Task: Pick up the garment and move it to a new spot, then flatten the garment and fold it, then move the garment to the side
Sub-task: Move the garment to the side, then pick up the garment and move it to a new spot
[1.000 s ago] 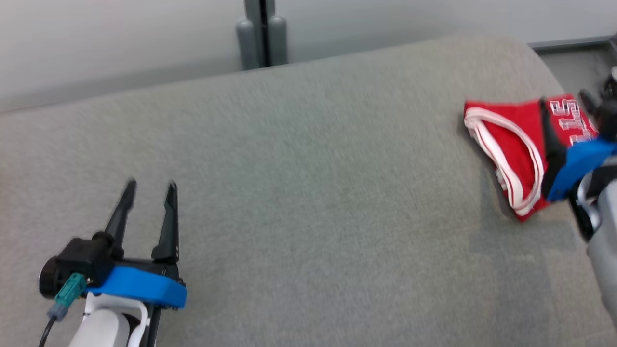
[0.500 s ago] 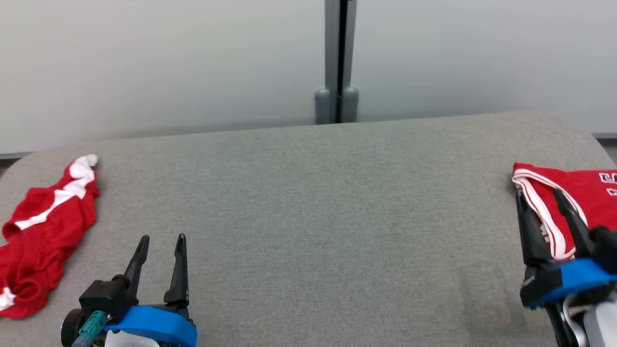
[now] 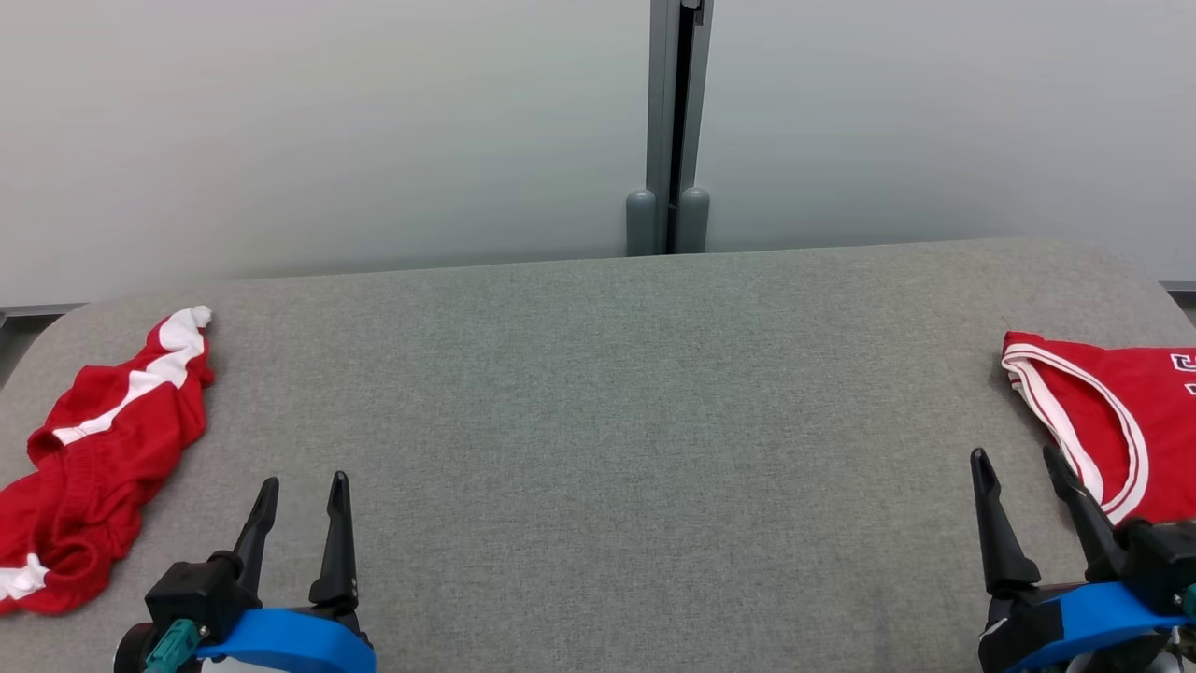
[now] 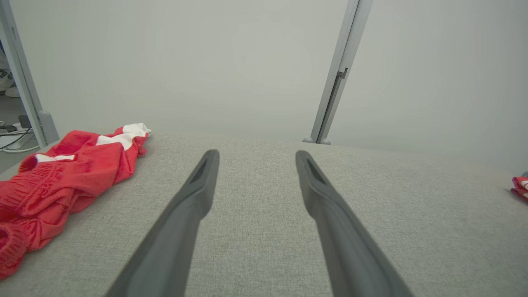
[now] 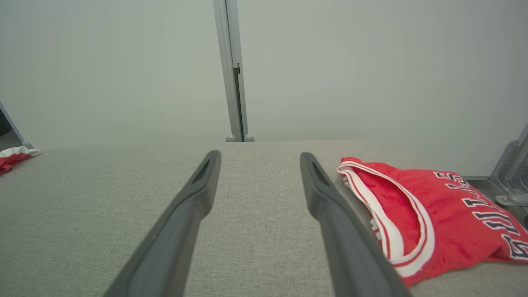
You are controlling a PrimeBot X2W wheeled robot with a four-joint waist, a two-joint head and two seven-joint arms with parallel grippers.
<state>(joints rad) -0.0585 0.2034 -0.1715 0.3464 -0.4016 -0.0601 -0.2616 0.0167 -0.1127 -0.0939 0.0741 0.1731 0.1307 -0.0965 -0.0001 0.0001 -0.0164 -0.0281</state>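
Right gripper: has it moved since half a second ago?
Yes. Against the red jersey, the right gripper has drawn back toward the robot: its tips overlapped the white trim, now they stop at the jersey's near edge.

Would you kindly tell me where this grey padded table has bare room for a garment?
The broad middle of the grey padded table is bare, between the crumpled red-and-white garment at its left end and the red jersey with white trim at its right. Both ends are crowded; the open left pincer and right pincer hover near the front edge.
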